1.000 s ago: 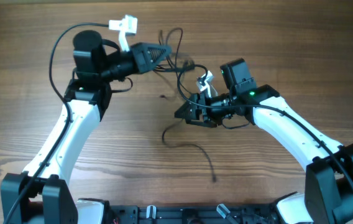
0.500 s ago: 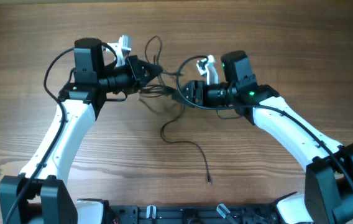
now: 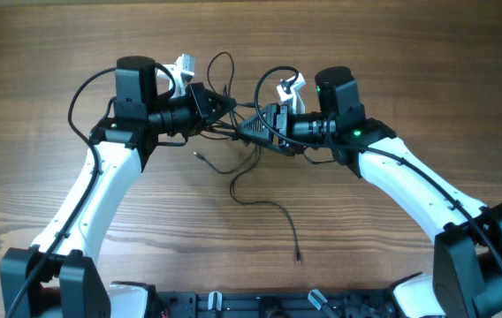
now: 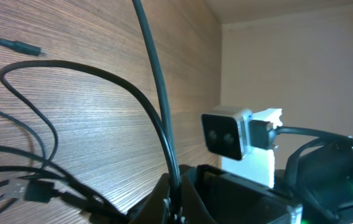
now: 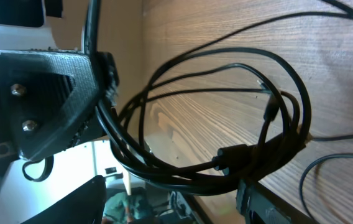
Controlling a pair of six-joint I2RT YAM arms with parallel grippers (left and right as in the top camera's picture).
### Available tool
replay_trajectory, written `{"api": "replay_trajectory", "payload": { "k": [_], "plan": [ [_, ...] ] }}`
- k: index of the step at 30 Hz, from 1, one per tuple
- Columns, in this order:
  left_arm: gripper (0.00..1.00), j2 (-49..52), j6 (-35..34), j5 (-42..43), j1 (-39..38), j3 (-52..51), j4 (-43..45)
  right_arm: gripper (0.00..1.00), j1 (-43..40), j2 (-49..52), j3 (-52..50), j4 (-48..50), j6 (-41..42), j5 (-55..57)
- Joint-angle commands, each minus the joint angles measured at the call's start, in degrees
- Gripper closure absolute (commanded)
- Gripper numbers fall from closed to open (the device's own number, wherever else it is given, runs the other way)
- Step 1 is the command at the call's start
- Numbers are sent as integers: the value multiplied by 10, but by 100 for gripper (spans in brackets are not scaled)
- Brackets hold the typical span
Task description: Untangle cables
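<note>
Black cables [image 3: 269,206], tangled, betw. left hand [image 3: 228,105] & right hand [image 3: 247,130]

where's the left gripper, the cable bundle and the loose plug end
left gripper [image 3: 227,105]: overhead, midway between its fingertips
cable bundle [image 5: 232,163]: right wrist, on the bunched strands
loose plug end [image 3: 298,257]: overhead, tip of the trailing cable

Overhead cam looks straight down on the wooden table [image 3: 428,62], with both arms coming in from the bottom edge. Left wrist cam sits super close and low, facing the right arm's camera [image 4: 226,134] at mid-right. Right wrist cam, just as close and tilted, faces the left gripper [image 5: 99,74] at upper left. All three share the cables [image 3: 233,132].
</note>
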Motion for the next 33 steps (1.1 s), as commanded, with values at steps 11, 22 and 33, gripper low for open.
{"api": "replay_trajectory", "payload": {
  "k": [11, 22, 33],
  "plan": [
    [96, -13, -156, -27, -5, 3, 42, 35, 7, 7, 2, -1, 210, 15],
    [96, -13, -156, -29, -24, 3, 28, 75, 7, 7, 2, 31, 254, 81],
    [96, -13, -229, 7, -24, 3, 21, 79, 7, 7, 2, -16, 251, 200]
  ]
}}
